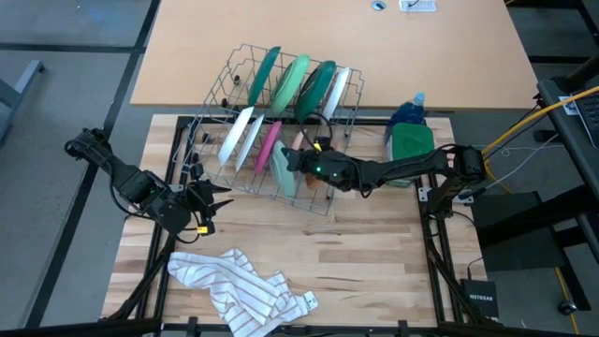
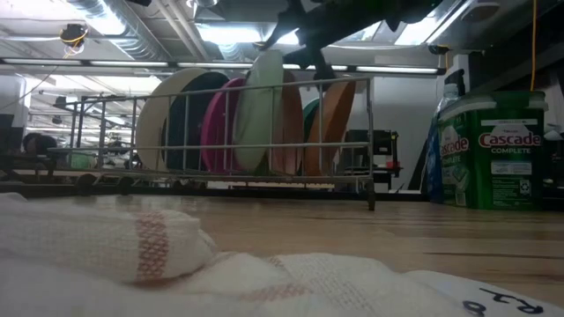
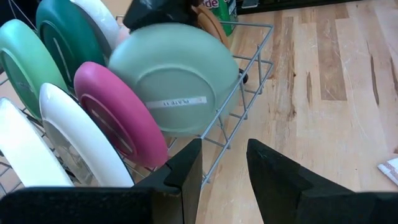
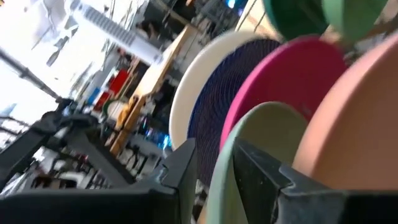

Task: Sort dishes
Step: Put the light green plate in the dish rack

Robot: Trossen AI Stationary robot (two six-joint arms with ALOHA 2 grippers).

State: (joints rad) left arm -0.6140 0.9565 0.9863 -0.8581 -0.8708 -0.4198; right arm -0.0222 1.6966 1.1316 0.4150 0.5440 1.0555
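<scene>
A wire dish rack [image 1: 215, 103] stands mid-table with plates on edge in it: dark green [image 1: 265, 75], light green [image 1: 292, 80] and white [image 1: 338, 89] in the far row, white [image 1: 239, 136] and pink [image 1: 270, 145] in the near row. My right gripper [image 1: 292, 161] reaches in from the table's right and is part open around a pale green plate [image 3: 177, 78] at the near row's right end, beside a tan-pink plate [image 4: 354, 124]. My left gripper [image 1: 217, 197] is open and empty on the table's left, near the rack's near corner; it also shows in its wrist view [image 3: 224, 162]. My right gripper has the pale green plate's upper rim [image 4: 219, 165] between its two parted fingers, one finger on each side. It comes from above and from the table's right. The plate stands on edge, nearly upright, its lower part inside the rack [image 2: 260, 158]; whether it rests on the wires I cannot tell.
A white striped cloth [image 1: 243, 285] lies crumpled near the table's front edge. A green-lidded Cascade container [image 1: 410, 142] and a blue bottle [image 1: 409, 110] stand to the right of the rack. A second tan table [image 1: 328, 37] adjoins the far side.
</scene>
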